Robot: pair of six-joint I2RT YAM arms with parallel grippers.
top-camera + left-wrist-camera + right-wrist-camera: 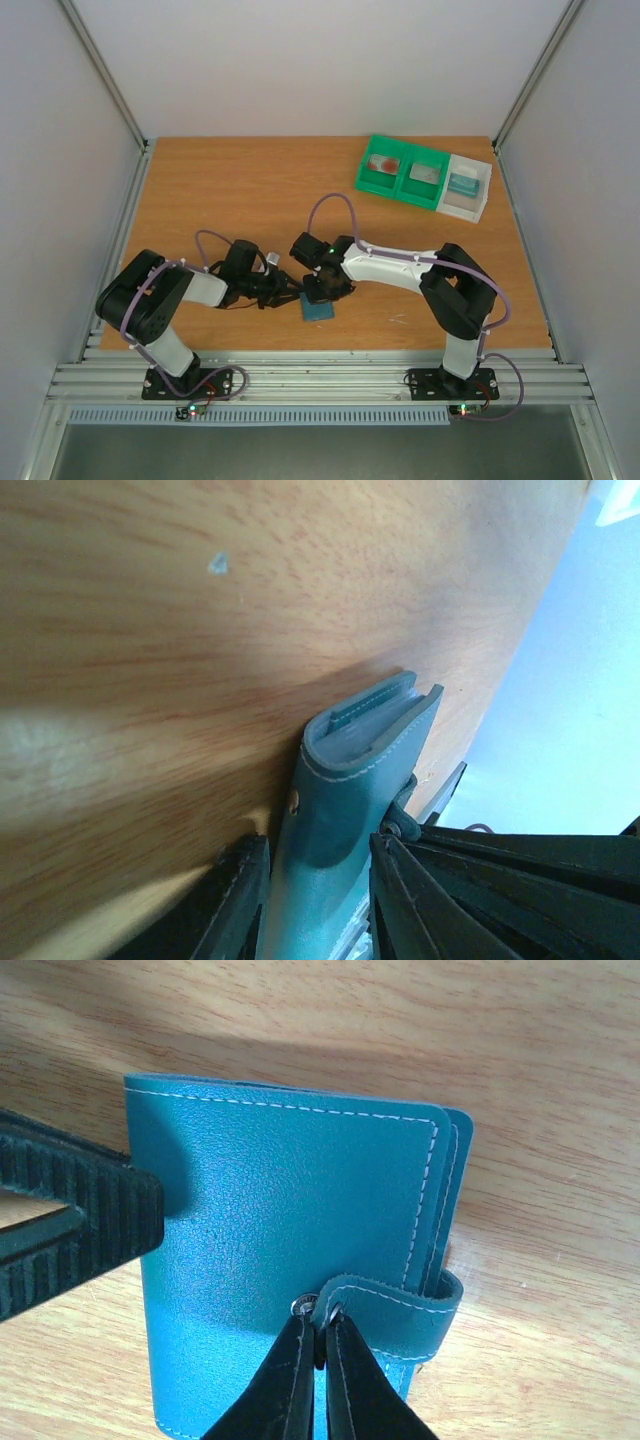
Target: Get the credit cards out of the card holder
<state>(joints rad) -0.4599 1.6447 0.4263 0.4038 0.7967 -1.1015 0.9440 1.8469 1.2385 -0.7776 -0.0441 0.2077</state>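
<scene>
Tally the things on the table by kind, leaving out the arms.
card holder: 1
trays: 2 (green tray, white tray)
credit card, reddish: 1
other pieces in the trays: 2 (grey piece, teal piece)
Total: 6

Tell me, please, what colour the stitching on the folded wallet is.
White stitching on the flat teal-blue leather wallet; clearest in the right wrist view.

Teal-blue card holder (290,1210), folded shut, lying flat, front-ctr; reddish credit card (384,163) far back-right.
</scene>
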